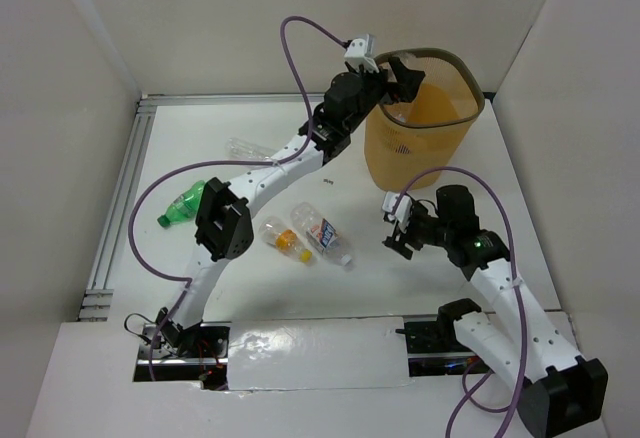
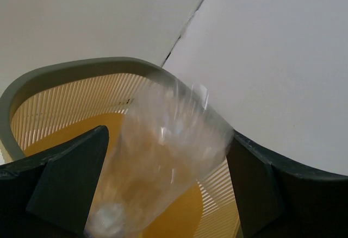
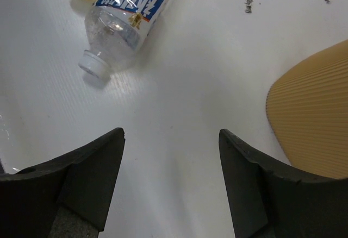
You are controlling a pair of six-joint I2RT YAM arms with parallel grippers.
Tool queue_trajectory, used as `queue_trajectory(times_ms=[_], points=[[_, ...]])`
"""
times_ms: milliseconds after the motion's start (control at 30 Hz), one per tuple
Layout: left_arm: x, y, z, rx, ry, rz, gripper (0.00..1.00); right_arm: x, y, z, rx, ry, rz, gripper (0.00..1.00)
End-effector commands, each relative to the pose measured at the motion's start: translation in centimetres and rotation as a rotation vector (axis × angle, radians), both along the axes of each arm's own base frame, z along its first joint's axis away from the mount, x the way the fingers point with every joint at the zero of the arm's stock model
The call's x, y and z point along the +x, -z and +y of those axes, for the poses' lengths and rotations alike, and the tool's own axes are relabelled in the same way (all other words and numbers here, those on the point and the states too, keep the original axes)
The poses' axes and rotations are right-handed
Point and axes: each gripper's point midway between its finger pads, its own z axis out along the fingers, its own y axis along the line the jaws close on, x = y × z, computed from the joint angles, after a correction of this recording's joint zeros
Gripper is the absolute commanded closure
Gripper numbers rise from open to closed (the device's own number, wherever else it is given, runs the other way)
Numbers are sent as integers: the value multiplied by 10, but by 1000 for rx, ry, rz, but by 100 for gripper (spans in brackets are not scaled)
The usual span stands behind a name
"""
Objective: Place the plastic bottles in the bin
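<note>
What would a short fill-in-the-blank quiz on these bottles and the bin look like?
1. The left hand is above the bin, with a ____ bottle between its fingers.
2. Between its fingers, the right hand holds ____.
3. The leftmost bottle on the table is coloured ____.
4. The blue-labelled bottle has a ____ cap.

Missing words: clear; nothing; green; white.

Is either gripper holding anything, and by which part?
Neither. Left gripper stands open over the bin, a blurred clear bottle loose between its fingers; right gripper is empty.
</note>
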Motion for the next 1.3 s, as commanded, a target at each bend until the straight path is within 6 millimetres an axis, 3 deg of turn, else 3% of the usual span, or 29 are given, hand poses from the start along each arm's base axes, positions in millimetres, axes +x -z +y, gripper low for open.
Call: queue_trajectory(times_ms=[0, 200, 233, 267, 300, 333, 367, 433, 467, 500, 533, 600, 633, 667, 700, 733, 833, 900, 967, 1000, 1133, 1167, 1200, 1267], points=[[-15, -63, 9, -59, -5, -135, 0, 3, -2, 14, 32, -48, -4, 23], [-35, -105, 27, -81, -7, -199, 0, 0, 10, 35, 10, -117, 25, 20], [-36, -98, 29, -56, -11, -197, 0, -4, 11, 42, 21, -129, 45, 20], [-47, -122, 43, -76, -29, -230, 0, 0, 9, 46, 26, -125, 44, 20], [-50, -128, 52, -70, -54, -237, 0, 1, 10, 50, 30, -122, 51, 20], [-48, -118, 61, -17, -102, -226, 0, -3, 10, 58, 50, -128, 76, 20], [-63, -144, 83, -27, -135, -252, 0, 1, 11, 59, 51, -96, 80, 20], [-75, -147, 109, 13, -196, -246, 0, 7, 12, 69, 76, -66, 100, 19], [-71, -113, 122, 92, -256, -173, 0, 4, 10, 79, 98, -59, 130, 18], [-93, -136, 155, 69, -301, -172, 0, 7, 13, 84, 95, -39, 148, 18], [-101, -127, 171, 98, -337, -134, 0, 9, 13, 91, 111, -27, 153, 18], [-108, -62, 207, 196, -423, 50, 0, 13, 7, 105, 152, 30, 194, 18], [-134, -73, 235, 159, -441, 64, 0, 18, 12, 111, 157, 52, 218, 18], [-144, -58, 251, 167, -460, 108, 0, 24, 13, 113, 168, 86, 236, 18], [-153, -13, 261, 185, -479, 207, 0, 23, 16, 119, 182, 119, 288, 18], [-165, 14, 278, 220, -496, 278, 0, 32, 21, 124, 175, 152, 318, 17], [-209, 65, 316, 170, -522, 412, 0, 43, 23, 139, 192, 192, 375, 13], [-239, 108, 338, 148, -540, 529, 0, 49, 38, 144, 169, 206, 412, 13], [-255, 136, 350, 137, -559, 603, 0, 52, 48, 151, 146, 201, 433, 11], [-266, 168, 356, 150, -570, 685, 0, 51, 51, 155, 134, 200, 431, 11], [-288, 216, 354, 142, -549, 800, 0, 46, 69, 168, 84, 183, 463, 10], [-290, 221, 352, 138, -547, 813, 0, 50, 70, 169, 82, 199, 465, 10], [-294, 229, 349, 128, -549, 847, 0, 52, 85, 169, 48, 216, 487, 10], [-297, 240, 344, 135, -550, 886, 0, 56, 86, 168, 35, 235, 482, 10]])
